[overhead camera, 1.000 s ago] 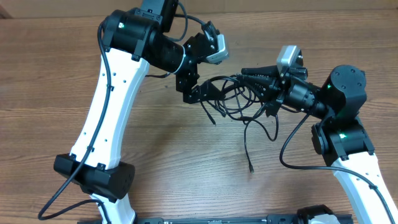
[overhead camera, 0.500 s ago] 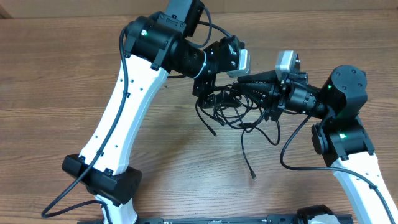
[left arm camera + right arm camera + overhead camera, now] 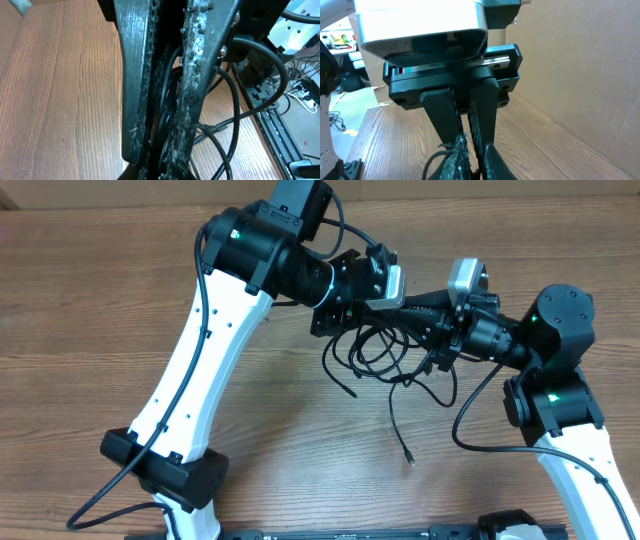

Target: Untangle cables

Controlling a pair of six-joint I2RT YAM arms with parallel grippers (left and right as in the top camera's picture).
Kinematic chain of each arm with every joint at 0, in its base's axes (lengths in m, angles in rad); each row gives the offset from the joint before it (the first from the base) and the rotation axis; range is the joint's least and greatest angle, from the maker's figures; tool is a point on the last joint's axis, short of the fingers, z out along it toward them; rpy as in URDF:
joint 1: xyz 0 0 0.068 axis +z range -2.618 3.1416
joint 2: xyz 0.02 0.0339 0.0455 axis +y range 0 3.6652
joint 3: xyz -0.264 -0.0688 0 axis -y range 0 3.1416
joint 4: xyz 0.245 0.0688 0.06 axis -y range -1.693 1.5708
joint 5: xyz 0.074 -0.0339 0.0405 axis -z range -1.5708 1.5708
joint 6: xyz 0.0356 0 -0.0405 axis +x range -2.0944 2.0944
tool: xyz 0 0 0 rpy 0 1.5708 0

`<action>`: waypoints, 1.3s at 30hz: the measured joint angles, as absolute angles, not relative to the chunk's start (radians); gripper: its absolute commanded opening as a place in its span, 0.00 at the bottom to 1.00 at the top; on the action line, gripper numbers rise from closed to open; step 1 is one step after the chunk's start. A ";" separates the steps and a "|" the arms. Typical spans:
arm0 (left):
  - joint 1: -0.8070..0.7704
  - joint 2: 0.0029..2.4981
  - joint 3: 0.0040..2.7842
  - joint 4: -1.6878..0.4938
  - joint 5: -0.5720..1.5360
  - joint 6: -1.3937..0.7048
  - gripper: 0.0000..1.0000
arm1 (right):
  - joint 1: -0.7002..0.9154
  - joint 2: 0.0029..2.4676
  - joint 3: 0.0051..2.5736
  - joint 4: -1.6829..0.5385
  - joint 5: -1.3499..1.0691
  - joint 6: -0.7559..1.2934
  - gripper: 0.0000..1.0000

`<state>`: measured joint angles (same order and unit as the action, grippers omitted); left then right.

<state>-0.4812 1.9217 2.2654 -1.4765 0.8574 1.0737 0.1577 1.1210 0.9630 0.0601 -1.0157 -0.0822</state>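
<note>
Above mid-table, the left gripper (image 3: 337, 325) had its fingers pinched tight on strands of the cables (image 3: 375, 355). The right gripper (image 3: 400, 310) was clamped on the same tangle, just beside it. Loose loops hung below both over the wooden table (image 3: 100, 300).

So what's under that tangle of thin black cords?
Only bare brown wooden table shows, with one plug-tipped cord end dangling over it. The tangle of thin black cords itself covers strips of wood directly beneath.
</note>
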 measured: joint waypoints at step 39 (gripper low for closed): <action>-0.414 1.921 2.265 -1.533 0.604 1.002 0.04 | -0.034 1.119 0.963 -0.189 -0.962 -0.119 1.00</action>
